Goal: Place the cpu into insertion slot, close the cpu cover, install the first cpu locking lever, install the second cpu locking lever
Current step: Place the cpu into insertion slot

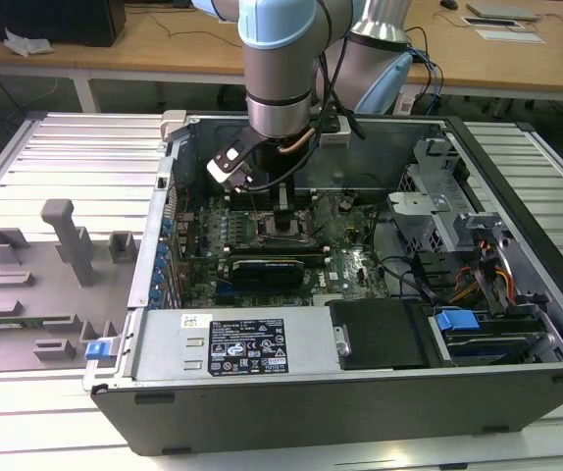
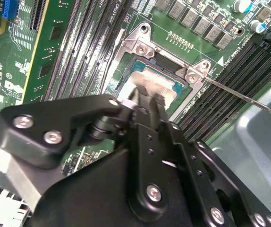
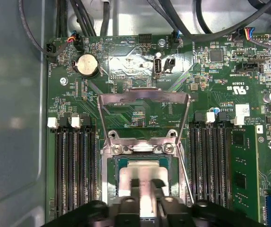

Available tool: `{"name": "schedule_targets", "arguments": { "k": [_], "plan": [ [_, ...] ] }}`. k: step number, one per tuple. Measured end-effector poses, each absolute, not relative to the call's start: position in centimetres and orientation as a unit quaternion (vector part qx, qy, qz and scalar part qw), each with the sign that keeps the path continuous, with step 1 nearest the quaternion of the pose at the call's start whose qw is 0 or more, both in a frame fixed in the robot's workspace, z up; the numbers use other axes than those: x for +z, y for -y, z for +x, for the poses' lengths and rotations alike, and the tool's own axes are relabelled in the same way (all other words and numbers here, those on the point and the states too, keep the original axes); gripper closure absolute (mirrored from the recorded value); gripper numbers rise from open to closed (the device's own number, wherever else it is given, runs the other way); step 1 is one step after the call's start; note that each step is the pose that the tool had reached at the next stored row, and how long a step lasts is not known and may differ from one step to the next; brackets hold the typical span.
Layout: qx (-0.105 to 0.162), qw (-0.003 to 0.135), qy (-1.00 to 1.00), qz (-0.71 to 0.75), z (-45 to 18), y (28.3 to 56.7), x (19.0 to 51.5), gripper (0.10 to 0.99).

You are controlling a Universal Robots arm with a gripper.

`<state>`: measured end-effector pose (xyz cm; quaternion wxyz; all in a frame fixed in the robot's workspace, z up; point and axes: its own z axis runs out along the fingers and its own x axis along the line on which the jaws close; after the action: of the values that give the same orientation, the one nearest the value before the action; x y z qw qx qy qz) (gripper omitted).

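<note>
The cpu [image 3: 142,172] lies flat in the insertion slot [image 3: 111,176], its silver top facing up; it also shows as the cpu [image 2: 160,81] in the second wrist view. The cpu cover [image 3: 145,94] stands swung up, away from the slot, its square window showing the board behind. My gripper [image 3: 146,184] hangs just above the cpu, its two black fingers close together with only a narrow gap and nothing between them. In the exterior view the gripper [image 1: 281,208] reaches down inside the open computer case. A thin metal locking lever [image 2: 239,94] sticks out beside the slot, unlatched.
Long black memory slots [image 3: 76,165] flank the slot on both sides. Cables [image 3: 93,14] hang along the case wall beyond the cover. A long black card [image 1: 277,265] lies in front of the slot, drive bays [image 1: 458,235] on the exterior view's right. A grey fixture tray [image 1: 36,285] sits outside the case.
</note>
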<state>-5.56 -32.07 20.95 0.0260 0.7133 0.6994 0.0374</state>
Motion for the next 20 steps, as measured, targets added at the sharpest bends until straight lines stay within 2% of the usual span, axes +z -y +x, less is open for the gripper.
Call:
{"name": "schedule_targets", "arguments": {
  "k": [1,2,3,5,8,20],
  "plan": [
    [0.037,0.026,-0.699,0.713,-5.56,32.06,20.95,0.918],
    [0.037,0.026,-0.699,0.713,-5.56,32.06,20.95,0.918],
    [0.037,0.026,-0.699,0.713,-5.56,32.06,20.95,0.976],
    [0.037,0.026,-0.699,0.713,-5.56,32.06,20.95,0.980],
    [0.029,0.010,-0.699,0.714,-5.44,32.07,20.93,0.980],
    [0.028,0.011,-0.700,0.714,-4.59,32.10,21.41,0.980]
  ]
}}
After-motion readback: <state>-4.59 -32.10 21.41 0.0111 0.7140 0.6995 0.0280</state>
